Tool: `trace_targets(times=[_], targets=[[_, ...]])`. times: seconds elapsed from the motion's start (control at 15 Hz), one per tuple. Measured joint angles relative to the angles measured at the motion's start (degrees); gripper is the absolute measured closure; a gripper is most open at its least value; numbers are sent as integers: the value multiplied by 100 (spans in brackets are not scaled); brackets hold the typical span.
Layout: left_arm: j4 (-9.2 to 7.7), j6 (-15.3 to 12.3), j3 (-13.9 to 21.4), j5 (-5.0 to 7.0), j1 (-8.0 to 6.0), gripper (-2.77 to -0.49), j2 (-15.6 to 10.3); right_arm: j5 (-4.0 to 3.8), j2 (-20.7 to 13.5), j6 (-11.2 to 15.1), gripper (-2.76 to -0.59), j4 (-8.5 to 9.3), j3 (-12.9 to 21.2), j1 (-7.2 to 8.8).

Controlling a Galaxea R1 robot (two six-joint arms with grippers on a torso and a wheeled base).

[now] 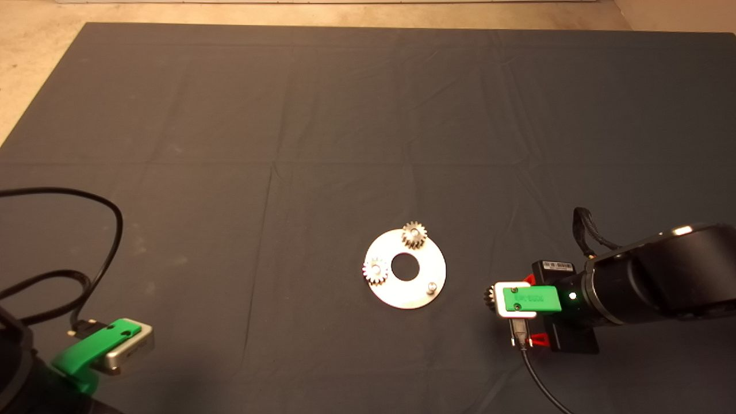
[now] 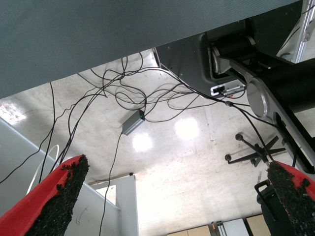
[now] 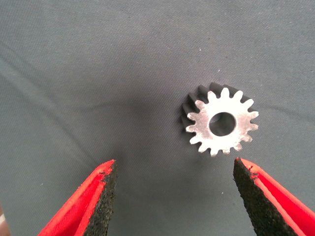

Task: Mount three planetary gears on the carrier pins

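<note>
Dark mat (image 1: 230, 144), creased, covering the table.
On it: shiny disc (image 1: 422, 290) near centre; one loose gear (image 3: 221, 123) flat to its right.

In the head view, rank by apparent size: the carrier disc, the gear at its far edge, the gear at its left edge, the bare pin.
1. The carrier disc, clearly largest.
2. The far-edge gear and the left-edge gear: they look alike, so no ranking between them.
3. The bare pin, smallest.
</note>
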Motion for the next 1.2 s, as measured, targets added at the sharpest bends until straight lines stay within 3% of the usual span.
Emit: trace_targets(times=[0.4, 0.73, 1.2], targets=[[-85, 0, 0, 0, 0, -262, 0, -1, 1, -2, -174, -492, -237, -130], [-127, -2, 0, 0, 0, -262, 0, -1, 18, -6, -174, -589, -469, -165], [-143, -2, 0, 0, 0, -262, 0, 0, 95, -22, -174, -611, -545, -181]])
